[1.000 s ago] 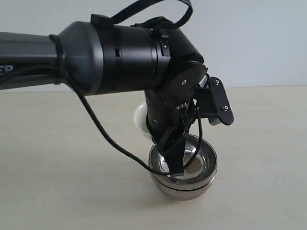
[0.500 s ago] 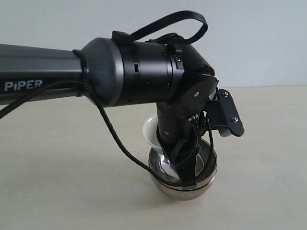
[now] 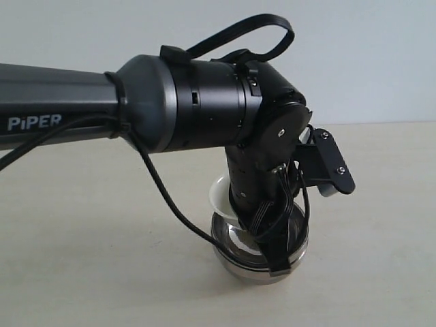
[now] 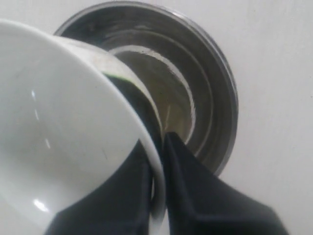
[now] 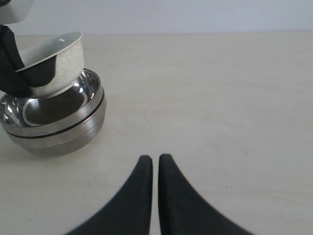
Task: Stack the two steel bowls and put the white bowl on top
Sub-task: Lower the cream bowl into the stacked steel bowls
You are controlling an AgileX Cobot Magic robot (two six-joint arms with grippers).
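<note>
The left gripper (image 4: 157, 181) is clamped on the rim of the white bowl (image 4: 63, 122), one black finger inside the wall and the other outside. It holds the bowl tilted, with its lower edge dipping into the mouth of the steel bowls (image 5: 58, 132). These two already sit nested one inside the other on the table (image 5: 220, 98): the right wrist view shows two rims, one just above the other, with a thin dark seam between them. So the first part of the job looks done and the second is nearly there. What seems left is to level the white bowl, lower it until it seats in the upper steel bowl, and release it. I cannot tell whether its base already touches the steel inside. The white bowl is glossy, smooth ceramic-looking ware with a flaring wall and a thin lip, clearly narrower than the bowls under it, so it should drop in with room around it. The steel bowls are round, polished to a mirror inside and duller on the outer wall, with rolled rims. Hard glaze on slick metal may slide or clink if let go while tilted. The right gripper (image 5: 155, 166) hovers above the bare matte cream table, well apart from the stack, its tapering black jaws nearly together and holding nothing.
</note>
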